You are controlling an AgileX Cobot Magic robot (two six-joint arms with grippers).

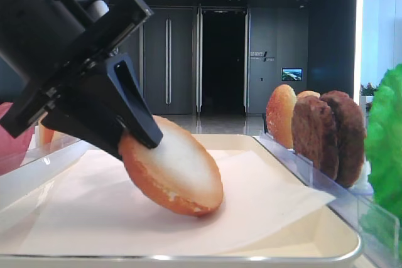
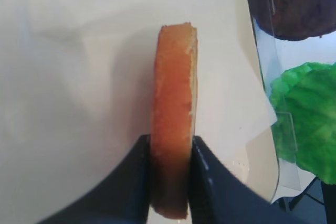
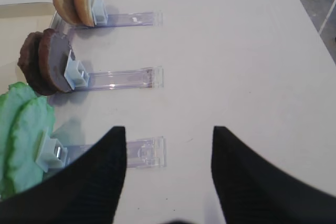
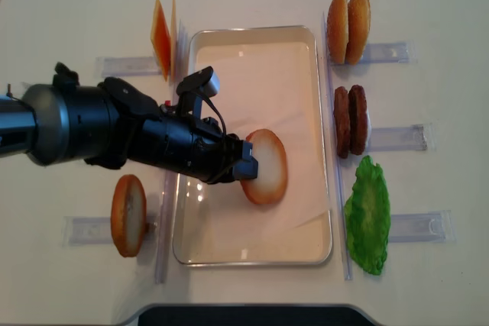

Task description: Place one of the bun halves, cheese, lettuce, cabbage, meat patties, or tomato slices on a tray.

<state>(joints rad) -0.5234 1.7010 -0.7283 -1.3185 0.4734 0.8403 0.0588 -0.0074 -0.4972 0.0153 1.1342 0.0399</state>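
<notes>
While tilted over the tray (image 4: 317, 74), bun half (image 1: 176, 167) held edge-on between the left gripper (image 2: 169, 153) fingers, clamped on its upper rim. Lower rim touching the white paper lining near the tray's middle, pale flat face turned up and toward the right side of the tray, crust facing down toward the left. Long axis of the bun running away from the fingers, downward onto the paper, so release would likely let it tip flat onto the crust side. Left arm reaching in low from the tray's left side, wrist angled down, fingers pointing toward the tray's centre. Nearer arm by far: the left.

Right gripper (image 3: 168, 171) off to the right of the tray, hovering above bare desk (image 3: 236, 51), fingers spread apart and holding nothing.

Just right of the tray, in clear racks: two more buns (image 4: 348, 28), two patties (image 4: 351, 121), lettuce (image 4: 367, 215). Left of the tray: cheese (image 4: 161, 37) upright, another bun (image 4: 128, 214) below it.

Judgement: placement nearly complete, only the letting go and withdrawal left.
</notes>
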